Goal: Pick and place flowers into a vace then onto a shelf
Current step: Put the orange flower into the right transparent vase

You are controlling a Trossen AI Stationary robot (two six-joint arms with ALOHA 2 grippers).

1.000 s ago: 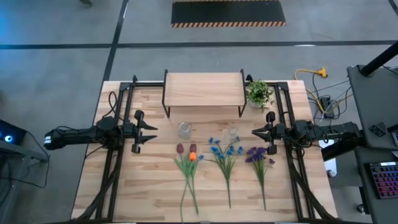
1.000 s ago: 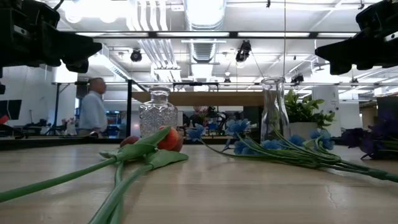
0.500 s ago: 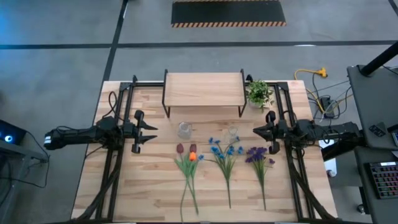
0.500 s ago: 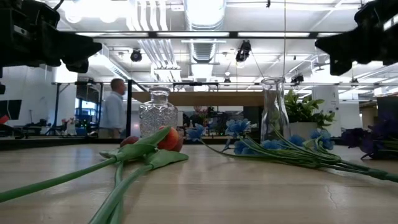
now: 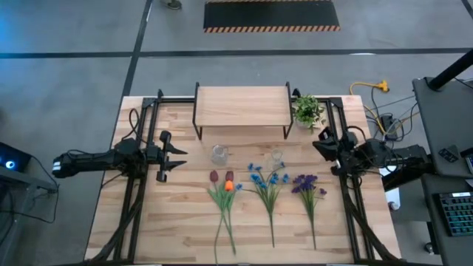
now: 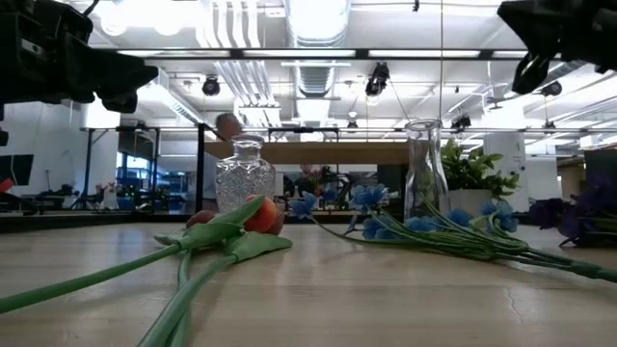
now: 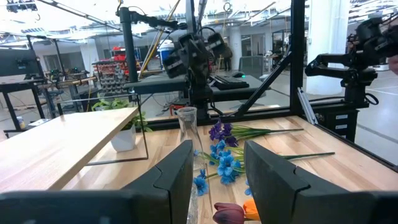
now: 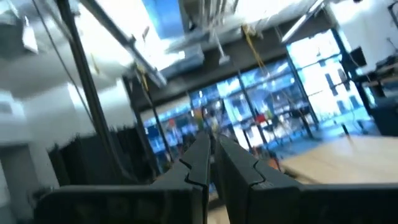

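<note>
Left gripper (image 5: 179, 154) partly open above the table's left side, right gripper (image 5: 319, 140) narrowed almost shut near the potted plant (image 5: 307, 111), flowers (image 5: 266, 185) lying flat on the table (image 5: 170, 236), before the shelf (image 5: 242, 106)

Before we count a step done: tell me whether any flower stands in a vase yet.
No: in the high view the flowers all lie flat on the table, and both glass vases stand without stems.

Overhead view straight down, low view level across table (image 6: 386, 299) (both show flowers (image 5: 267, 185))
</note>
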